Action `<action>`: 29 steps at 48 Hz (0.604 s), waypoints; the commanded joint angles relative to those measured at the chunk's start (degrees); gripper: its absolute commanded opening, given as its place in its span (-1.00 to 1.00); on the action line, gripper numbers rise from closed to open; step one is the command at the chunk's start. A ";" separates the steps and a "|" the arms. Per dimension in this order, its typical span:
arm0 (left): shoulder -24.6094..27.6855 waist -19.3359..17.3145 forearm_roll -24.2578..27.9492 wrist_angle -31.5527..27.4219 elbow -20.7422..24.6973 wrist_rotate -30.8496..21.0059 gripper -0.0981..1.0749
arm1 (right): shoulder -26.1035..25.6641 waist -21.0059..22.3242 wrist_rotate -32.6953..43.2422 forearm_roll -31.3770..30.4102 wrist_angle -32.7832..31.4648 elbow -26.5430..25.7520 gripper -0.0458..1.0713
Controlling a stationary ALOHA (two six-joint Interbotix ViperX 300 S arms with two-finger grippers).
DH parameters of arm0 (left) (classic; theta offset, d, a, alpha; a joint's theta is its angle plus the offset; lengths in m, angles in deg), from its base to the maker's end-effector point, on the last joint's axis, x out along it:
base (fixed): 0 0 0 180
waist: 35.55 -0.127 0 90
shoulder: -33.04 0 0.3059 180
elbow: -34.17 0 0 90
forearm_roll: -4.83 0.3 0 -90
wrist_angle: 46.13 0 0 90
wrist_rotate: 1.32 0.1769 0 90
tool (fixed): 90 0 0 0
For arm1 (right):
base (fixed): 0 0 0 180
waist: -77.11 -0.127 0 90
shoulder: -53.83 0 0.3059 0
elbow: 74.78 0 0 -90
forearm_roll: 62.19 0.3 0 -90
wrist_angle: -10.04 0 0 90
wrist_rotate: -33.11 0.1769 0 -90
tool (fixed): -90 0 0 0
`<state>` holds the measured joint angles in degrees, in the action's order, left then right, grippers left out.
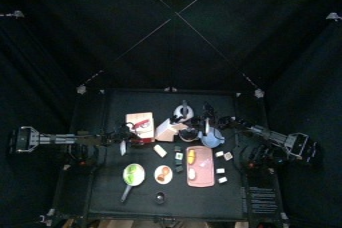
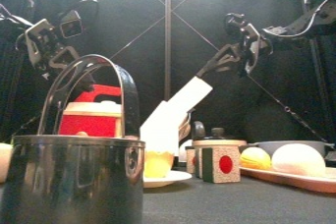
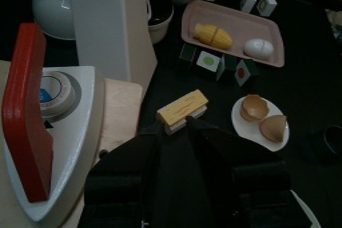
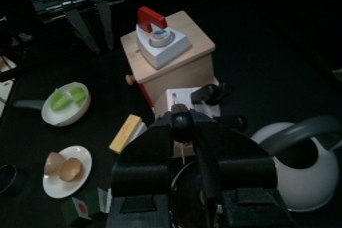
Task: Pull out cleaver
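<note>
The cleaver has a wide white blade (image 2: 178, 115) and a black handle (image 2: 214, 63). It hangs slanted, with its lower end at the knife block (image 4: 167, 62). My right gripper (image 2: 243, 49) is shut on the handle, above and right of the block; it also shows in the right wrist view (image 4: 185, 132). The knife block stands tall in the left wrist view (image 3: 114, 34), beside a red-handled toy iron on a wooden box. I cannot tell whether the blade tip is still in its slot. My left gripper (image 2: 53, 36) hangs open and empty, high at the left (image 4: 91, 7).
A steel pot (image 2: 82, 174) with a bail handle stands at the front left. A pink tray (image 3: 287, 57) holds a toy corn cob and an egg. A white kettle (image 3: 54, 7), a butter stick (image 3: 181, 107), small plates (image 3: 261, 140) and cubes (image 2: 217, 159) crowd the table.
</note>
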<state>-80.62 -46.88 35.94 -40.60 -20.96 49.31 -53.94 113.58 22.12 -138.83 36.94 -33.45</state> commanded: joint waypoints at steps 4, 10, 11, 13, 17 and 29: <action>-0.09 -0.18 -0.09 0.26 0.88 0.09 0.35 | -2.46 -0.44 0.00 2.46 0.09 1.32 -0.21; -0.09 -0.18 -0.09 0.18 0.79 0.09 0.35 | -1.14 -2.37 0.00 3.69 0.00 2.55 -0.21; -0.09 -0.18 -0.09 0.18 0.79 0.09 0.35 | -0.88 -2.55 0.00 3.78 0.00 2.72 -0.21; -0.09 -0.18 -0.09 0.18 0.79 0.09 0.35 | -0.35 -2.72 0.00 4.13 0.09 2.72 -0.21; -0.09 -0.18 -0.09 0.18 0.79 0.09 0.35 | 0.00 -2.72 0.00 4.13 0.00 2.64 -0.21; -0.09 -0.18 -0.09 0.18 0.79 0.09 0.35 | -0.18 -2.90 0.00 4.13 0.00 2.81 -0.21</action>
<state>-80.71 -46.88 35.94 -40.60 -20.96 49.31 -53.59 110.77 22.12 -134.96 36.76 -30.11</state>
